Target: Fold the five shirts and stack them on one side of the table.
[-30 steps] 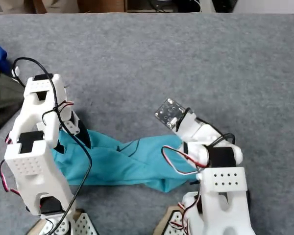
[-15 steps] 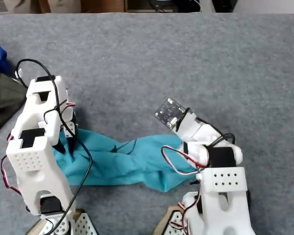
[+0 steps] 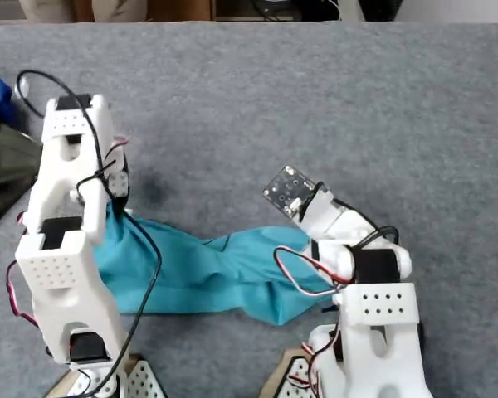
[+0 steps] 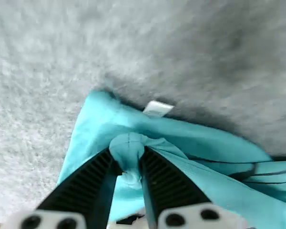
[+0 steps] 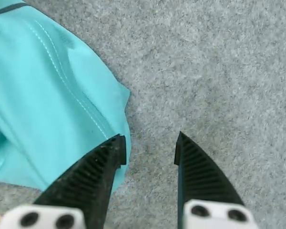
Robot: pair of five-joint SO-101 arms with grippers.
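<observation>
Left gripper (image 4: 128,162): pressed together on a bunched fold of the teal shirt (image 3: 207,274); the cloth bulges out between my two black fingers (image 4: 97,171).
Right gripper (image 5: 150,143): my jaws stand spread with nothing between them, low over the grey table (image 3: 357,99); one finger lies right at the shirt's hem, the other over bare felt.
Teal shirt: it lies crumpled in a long band on the near half of the table, running from about 8 o'clock of the table's middle, where my left arm stands, across to about 5 o'clock, by my right arm. The end I pinch is drawn up into a point toward 10 o'clock.
Shirt tag (image 4: 157,108): a small white label shows on the cloth just past my left fingertips.
Shirt edge at the right arm: a stitched hem lies flat on the felt.
Dark clothes (image 3: 0,166): a heap at the table's 9 o'clock edge, well apart from the teal shirt.
</observation>
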